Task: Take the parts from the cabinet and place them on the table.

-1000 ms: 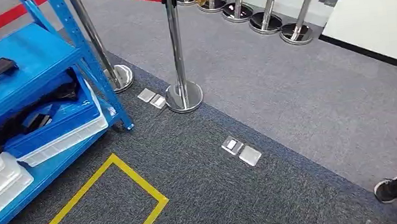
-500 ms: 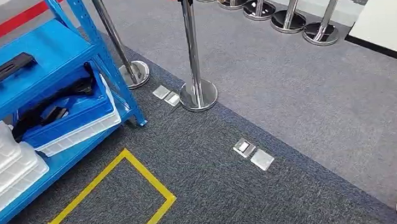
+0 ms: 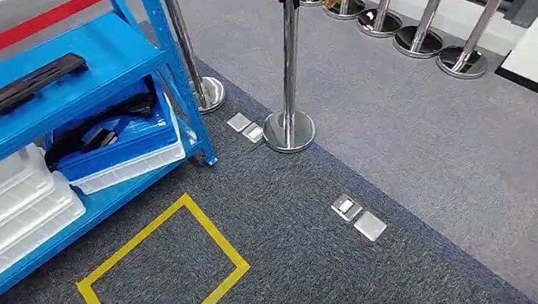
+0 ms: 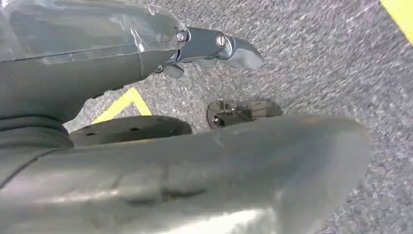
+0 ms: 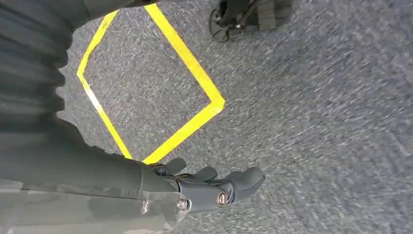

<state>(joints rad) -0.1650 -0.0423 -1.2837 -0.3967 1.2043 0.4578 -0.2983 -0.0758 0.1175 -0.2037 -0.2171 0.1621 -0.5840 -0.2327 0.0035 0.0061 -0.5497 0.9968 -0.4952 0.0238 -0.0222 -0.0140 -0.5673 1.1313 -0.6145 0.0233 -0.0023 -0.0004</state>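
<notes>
The blue cabinet [image 3: 96,51] stands at the left of the head view. A long black part [image 3: 18,87] lies on its upper shelf. On the lower shelf a blue bin [image 3: 147,140] holds more black parts [image 3: 97,133], beside stacked white bins [image 3: 10,203]. My left hand [image 4: 207,48] hangs over grey carpet, fingers apart, holding nothing. My right hand [image 5: 209,186] hangs near the floor too, its fingers loosely spread and empty.
A yellow tape square [image 3: 162,270] marks the carpet in front of the cabinet; its corner [image 5: 214,105] lies by my right hand. Chrome stanchions [image 3: 290,124] stand right of the cabinet, with more in a row at the back. Metal floor plates [image 3: 359,218] sit in the carpet.
The camera has turned left, so the whole scene has shifted to the right and more of the cabinet shows. A person's shoes at the lower right have slid out of the picture.
</notes>
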